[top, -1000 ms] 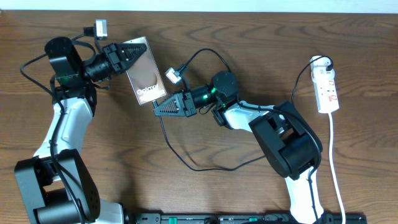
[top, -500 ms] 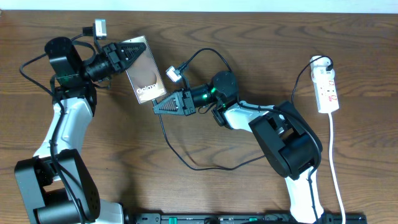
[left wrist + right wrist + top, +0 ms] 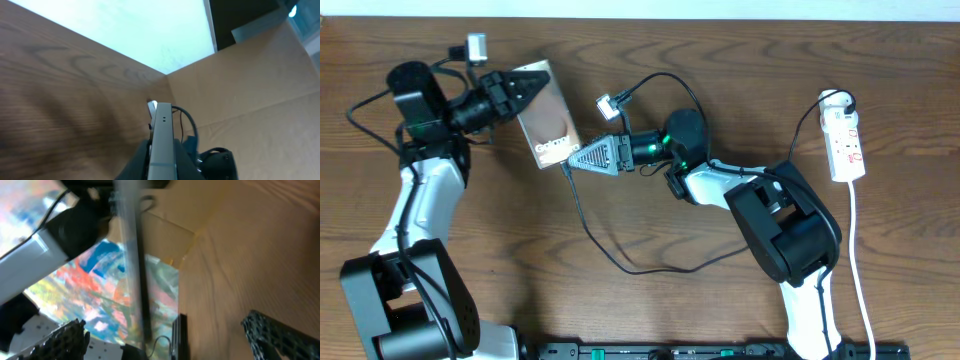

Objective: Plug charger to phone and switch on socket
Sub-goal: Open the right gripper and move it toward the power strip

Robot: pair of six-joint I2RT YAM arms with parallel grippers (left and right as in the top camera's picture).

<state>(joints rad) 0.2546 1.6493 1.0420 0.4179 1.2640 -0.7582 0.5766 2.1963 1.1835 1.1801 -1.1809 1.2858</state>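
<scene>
Overhead view: jaws of the left gripper (image 3: 532, 85) are clenched on the upper end of the phone (image 3: 548, 118), a glossy dark slab with white lettering at its lower end. The tapered, ribbed right gripper (image 3: 573, 166) has its tip just beside that lettered end. Its jaws do not grasp the charger (image 3: 610, 250). This thin black cable loops over the wood-grain worktop (image 3: 570, 300). The white elongated socket (image 3: 846, 140) lies well apart, far right.
</scene>
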